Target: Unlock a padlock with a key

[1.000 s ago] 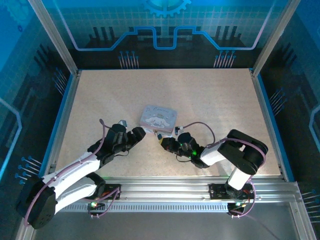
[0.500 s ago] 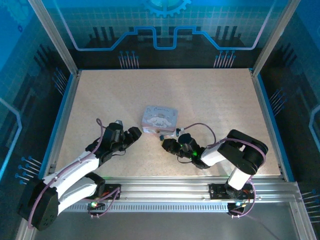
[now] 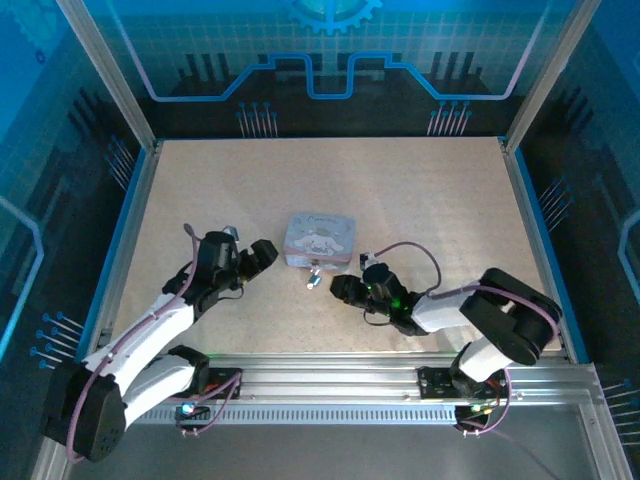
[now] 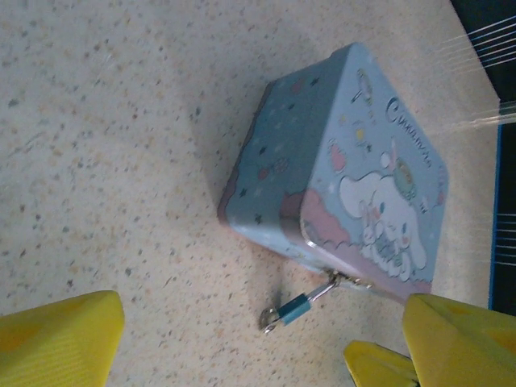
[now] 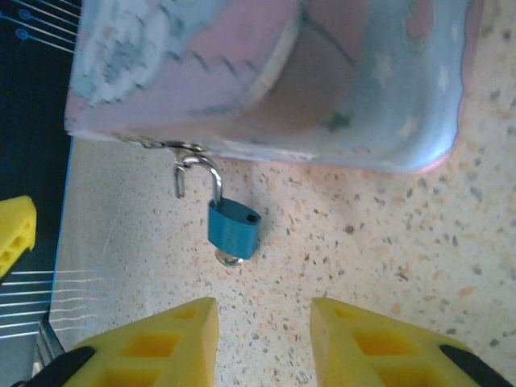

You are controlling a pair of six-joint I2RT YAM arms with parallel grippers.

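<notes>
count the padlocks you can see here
1: a small teal-bodied padlock with a silvery shackle, hooked on the latch of the pale blue cartoon-printed tin box and lying on the speckled table at the box's near side. Another could be hidden behind the box.

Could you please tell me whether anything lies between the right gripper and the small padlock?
Nothing visible does. Only bare speckled tabletop separates the right gripper from the small blue-bodied padlock with a silvery shackle, which lies beside the pale blue cartoon tin box.
</notes>
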